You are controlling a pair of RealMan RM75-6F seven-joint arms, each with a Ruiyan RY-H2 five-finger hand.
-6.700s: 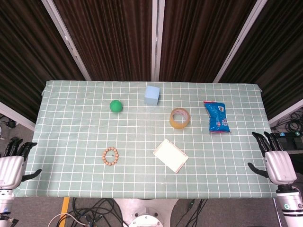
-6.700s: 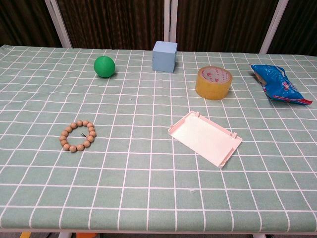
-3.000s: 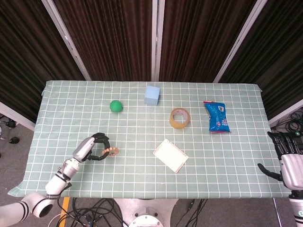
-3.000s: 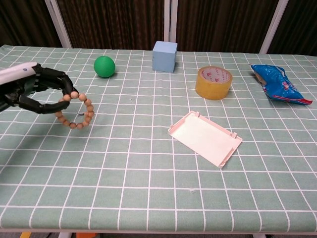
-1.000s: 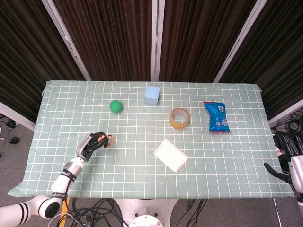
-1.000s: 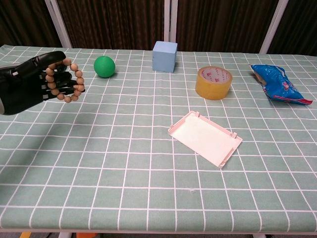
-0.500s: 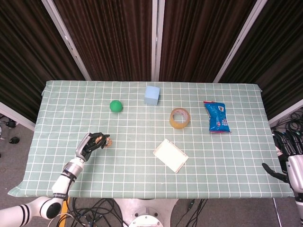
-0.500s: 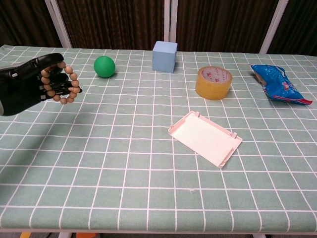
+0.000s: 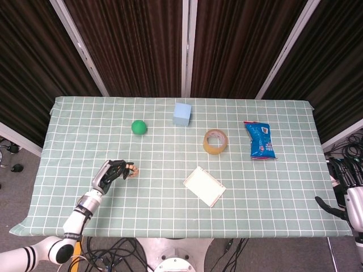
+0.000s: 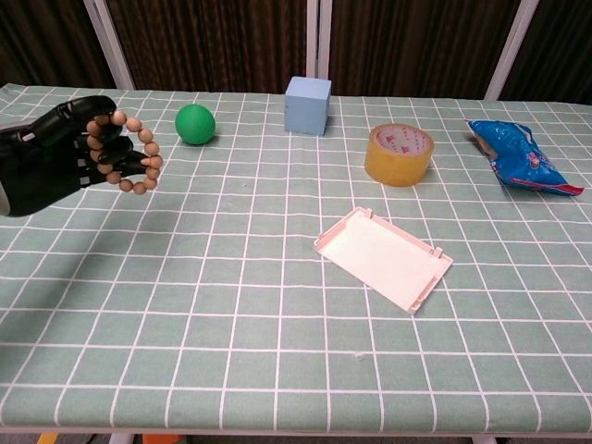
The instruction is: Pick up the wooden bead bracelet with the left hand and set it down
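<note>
My left hand (image 10: 57,153) holds the wooden bead bracelet (image 10: 139,154) above the left part of the table, its dark fingers curled through the ring of tan beads. In the head view the left hand (image 9: 109,174) shows over the front left of the cloth with the bracelet (image 9: 131,170) at its fingertips. My right hand (image 9: 350,195) hangs off the table's right edge with its fingers spread and nothing in it.
On the green checked cloth (image 10: 277,351) lie a green ball (image 10: 195,124), a light blue cube (image 10: 307,104), a roll of tape (image 10: 399,154), a blue snack bag (image 10: 520,157) and a white tray (image 10: 383,257) in the middle.
The left hand has moved right over the table and picked up the bracelet. The right hand has barely moved.
</note>
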